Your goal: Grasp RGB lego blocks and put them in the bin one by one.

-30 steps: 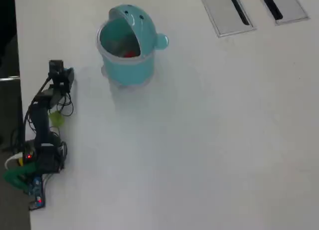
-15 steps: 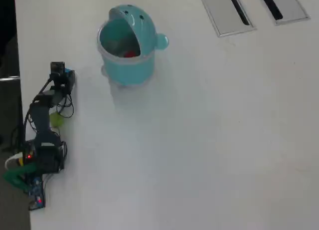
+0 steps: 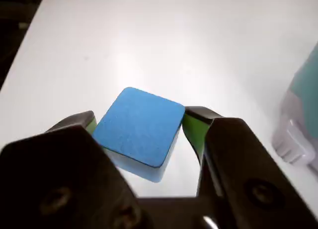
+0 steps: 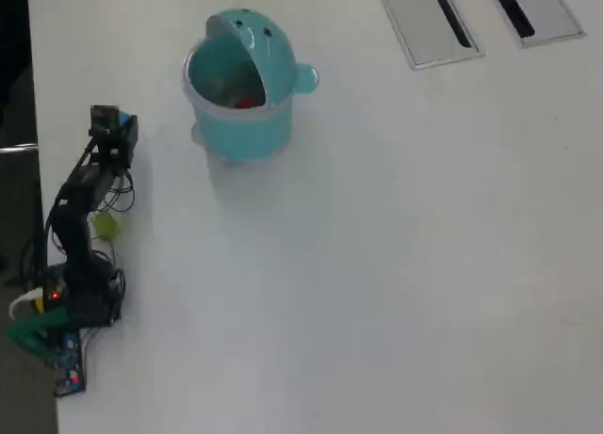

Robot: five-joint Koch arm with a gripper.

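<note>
While the claw (image 3: 140,127) is pinching the blue block (image 3: 139,125), it is needing to swing toward two o'clock, over the bin (image 4: 237,123).

The arm (image 4: 77,208) is slim and black, with thin dark cables looping beside it. Its base (image 4: 71,307) shows a red light. The end effector (image 3: 141,129) has black jaws with green pads (image 3: 191,129) and recessed screws.
</note>
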